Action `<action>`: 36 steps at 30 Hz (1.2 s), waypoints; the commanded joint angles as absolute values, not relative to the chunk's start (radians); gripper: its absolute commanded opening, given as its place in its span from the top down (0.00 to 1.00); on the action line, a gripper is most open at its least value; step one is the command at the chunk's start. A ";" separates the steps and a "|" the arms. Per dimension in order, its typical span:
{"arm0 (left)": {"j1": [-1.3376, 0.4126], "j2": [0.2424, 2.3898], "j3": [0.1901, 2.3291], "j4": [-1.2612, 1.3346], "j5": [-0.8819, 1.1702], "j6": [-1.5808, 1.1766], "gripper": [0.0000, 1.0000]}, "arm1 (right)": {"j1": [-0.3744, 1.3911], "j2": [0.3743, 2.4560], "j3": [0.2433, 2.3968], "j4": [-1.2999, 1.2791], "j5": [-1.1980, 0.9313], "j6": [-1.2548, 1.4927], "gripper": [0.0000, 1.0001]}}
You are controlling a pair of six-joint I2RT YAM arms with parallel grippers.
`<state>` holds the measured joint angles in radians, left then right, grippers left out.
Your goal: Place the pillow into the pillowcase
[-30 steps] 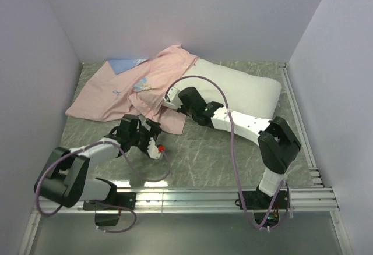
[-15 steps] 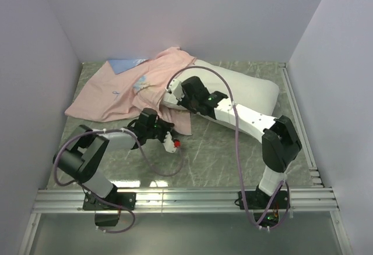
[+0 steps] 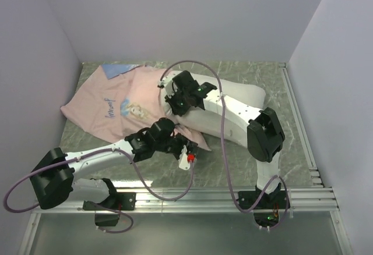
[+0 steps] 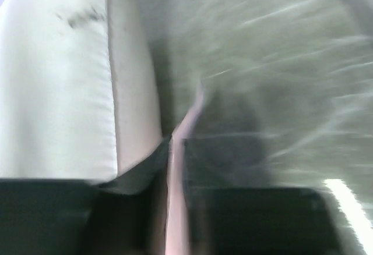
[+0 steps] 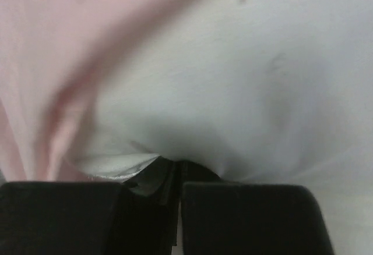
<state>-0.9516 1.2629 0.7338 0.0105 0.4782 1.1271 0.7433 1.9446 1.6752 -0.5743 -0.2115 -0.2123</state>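
The pillow [image 3: 249, 92] lies on the bench [image 3: 233, 156], one end under the pillowcase [image 3: 99, 106]. At the pillow's near side the left tool [image 4: 176, 150] is clamped on the case's thin pink edge. The right tool [image 5: 176, 170] is pinched shut on white pillow cloth. If the pull outruns the pillow, that thin edge may slip free and the case may bunch.

- A grey-green marbled tabletop [image 3: 233, 150] forms the floor of the enclosure, with a pale glare near its front edge.
- Plain, pale lavender-white panels close it in: a back wall [image 3: 186, 16], a left wall [image 3: 29, 63] and a right wall [image 3: 341, 92].
- Silver aluminium rails [image 3: 192, 198] cross the near edge.
- A side rail [image 3: 298, 115] lines the right.
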 commanded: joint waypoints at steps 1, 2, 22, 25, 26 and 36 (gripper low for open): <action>-0.999 1.158 0.730 -0.055 0.650 1.029 0.75 | 0.723 1.957 1.551 -0.476 -0.378 -0.088 1.00; -0.999 1.105 0.735 -0.092 0.676 0.996 0.66 | 0.723 1.948 1.516 -0.453 -0.396 -0.081 1.00; -0.369 1.052 1.132 -0.241 0.726 -0.141 0.19 | 0.507 1.574 1.529 -0.598 -0.513 -0.103 0.03; -0.318 1.106 1.160 -0.230 0.727 -0.172 0.18 | 0.456 1.696 1.678 -0.620 -0.384 -0.084 0.02; -0.304 1.132 1.167 -0.215 0.739 -0.179 0.18 | 0.445 1.779 1.766 -0.623 -0.359 -0.075 0.02; -0.241 1.174 1.161 -0.209 0.744 -0.184 0.14 | 0.348 2.305 2.306 -0.834 -0.453 -0.118 0.00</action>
